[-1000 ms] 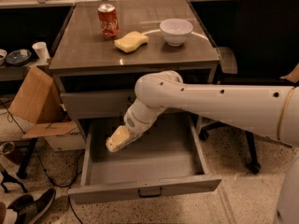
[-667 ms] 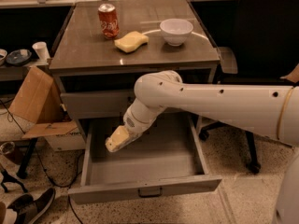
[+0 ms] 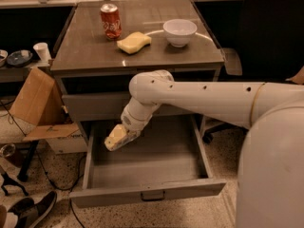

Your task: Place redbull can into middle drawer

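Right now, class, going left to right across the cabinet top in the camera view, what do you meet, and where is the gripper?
On top: red can → yellow sponge → white bowl. The gripper hangs lower, over the left side of the open drawer.

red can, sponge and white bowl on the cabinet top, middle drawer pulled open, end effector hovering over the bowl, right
Not over the white bowl: the camera view shows the end effector low over the left side of the open middle drawer. The red can, sponge and bowl are on the cabinet top.
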